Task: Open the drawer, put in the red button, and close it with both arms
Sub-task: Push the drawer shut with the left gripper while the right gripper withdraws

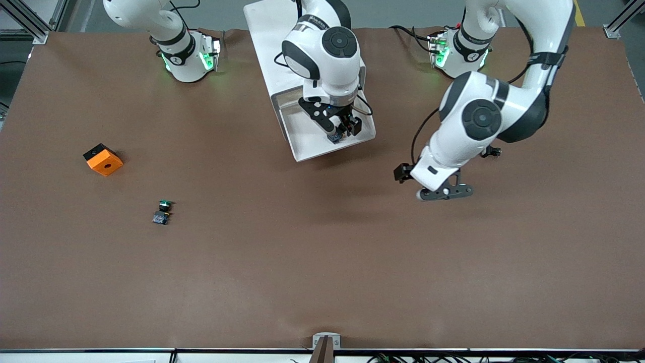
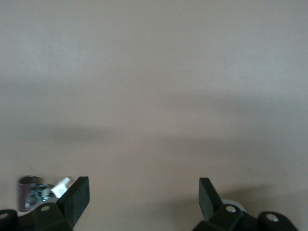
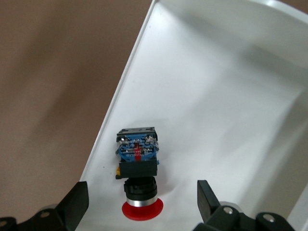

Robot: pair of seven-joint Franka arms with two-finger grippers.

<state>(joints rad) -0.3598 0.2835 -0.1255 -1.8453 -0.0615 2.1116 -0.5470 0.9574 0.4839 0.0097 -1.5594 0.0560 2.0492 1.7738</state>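
Observation:
The drawer [image 1: 307, 146] stands pulled out of the white cabinet [image 1: 267, 30], toward the front camera. The red button [image 3: 138, 166] lies on its side on the drawer's white floor [image 3: 216, 96], close to one side wall, red cap toward the bottom of the right wrist view. It shows in the front view [image 1: 333, 136] as a small blue-black piece. My right gripper [image 1: 345, 130] is open just above it, one finger on each side of the cap, not touching it; it also shows in the right wrist view [image 3: 143, 192]. My left gripper [image 1: 446, 191] is open and empty over bare table [image 2: 144, 197].
The green-capped switch [image 1: 163, 212] lies on the table toward the right arm's end, nearer to the front camera. An orange block [image 1: 103, 159] lies farther toward that end. The brown table [image 1: 322, 262] spreads wide between the drawer and the front edge.

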